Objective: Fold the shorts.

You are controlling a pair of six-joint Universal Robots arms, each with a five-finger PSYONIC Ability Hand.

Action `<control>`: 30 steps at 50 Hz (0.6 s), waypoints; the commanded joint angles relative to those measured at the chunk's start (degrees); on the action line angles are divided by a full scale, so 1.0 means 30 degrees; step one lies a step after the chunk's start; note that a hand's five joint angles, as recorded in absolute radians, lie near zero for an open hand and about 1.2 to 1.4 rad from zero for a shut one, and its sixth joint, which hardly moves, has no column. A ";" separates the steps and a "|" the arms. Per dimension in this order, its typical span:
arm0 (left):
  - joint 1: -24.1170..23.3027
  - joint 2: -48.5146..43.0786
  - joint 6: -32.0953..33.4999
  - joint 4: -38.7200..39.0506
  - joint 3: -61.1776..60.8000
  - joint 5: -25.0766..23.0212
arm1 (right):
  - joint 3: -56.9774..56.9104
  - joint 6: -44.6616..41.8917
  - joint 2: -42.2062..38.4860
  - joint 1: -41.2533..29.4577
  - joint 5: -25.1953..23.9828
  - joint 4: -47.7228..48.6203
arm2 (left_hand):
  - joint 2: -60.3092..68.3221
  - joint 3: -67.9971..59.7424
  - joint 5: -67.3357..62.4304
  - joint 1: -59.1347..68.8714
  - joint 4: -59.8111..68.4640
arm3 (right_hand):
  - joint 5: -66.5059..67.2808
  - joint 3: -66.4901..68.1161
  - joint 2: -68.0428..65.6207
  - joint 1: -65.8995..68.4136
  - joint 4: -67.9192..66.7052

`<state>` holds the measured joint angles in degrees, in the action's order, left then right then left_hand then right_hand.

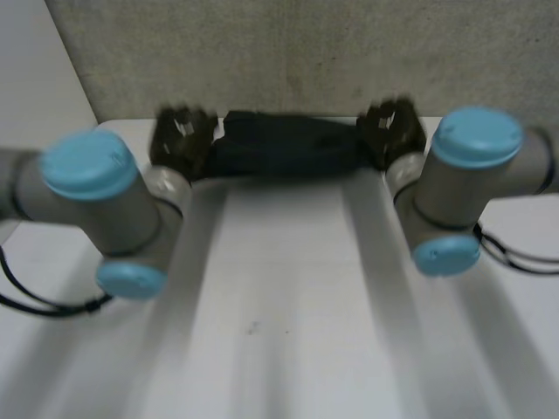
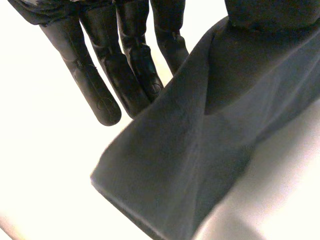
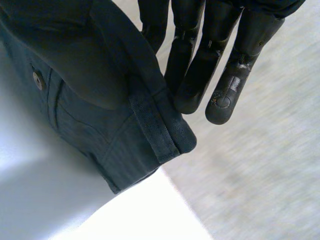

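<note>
We are pinching the left end of the dark shorts (image 1: pixel 284 148) in our left hand (image 1: pixel 179 141), straight fingers (image 2: pixel 100 95) against thumb. The shorts are stretching along the far edge of the white table (image 1: pixel 288 288). Our right hand (image 1: pixel 393 131) is pinching their right end likewise.

lab-like workspace: bare white table (image 1: pixel 288 297), grey carpet (image 1: pixel 306 52).

We see the bench (image 2: pixel 40 175) glaring near white in the left wrist view; the shorts (image 2: pixel 200 150) stay dim, folds softly shaded.
</note>
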<state>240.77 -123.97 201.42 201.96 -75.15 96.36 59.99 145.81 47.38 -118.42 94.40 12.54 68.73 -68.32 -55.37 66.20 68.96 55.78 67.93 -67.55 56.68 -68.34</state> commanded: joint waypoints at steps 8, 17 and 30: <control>-0.1185 -0.0018 0.0331 -0.4269 -0.3131 0.0779 | 0.3291 -0.0555 0.1077 0.0246 -0.0207 -0.4090 | 0.3756 -0.3894 -0.4877 0.4600 0.3679 | 0.4740 0.4022 -0.4149 0.7773 -0.3886; -0.1478 0.3791 0.0652 -0.8252 -0.5533 0.1337 | 0.7393 -0.3043 0.5065 0.0246 -0.1818 -0.6315 | 0.3756 -0.3894 -0.4877 0.4600 0.3679 | 0.4740 0.4022 -0.4149 0.7773 -0.3886; -0.2884 0.6166 0.2323 -1.1596 -0.9988 0.1279 | 1.3514 -0.6969 0.9252 0.0832 -0.1994 -1.0509 | 0.3756 -0.3894 -0.4877 0.4600 0.3679 | 0.4740 0.4022 -0.4149 0.7773 -0.3886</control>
<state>233.66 -107.35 208.14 168.00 -100.87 100.46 92.63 128.95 69.92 -117.04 88.76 -15.91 68.74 -68.32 -55.37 66.20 68.97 55.78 68.39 -68.14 56.68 -68.33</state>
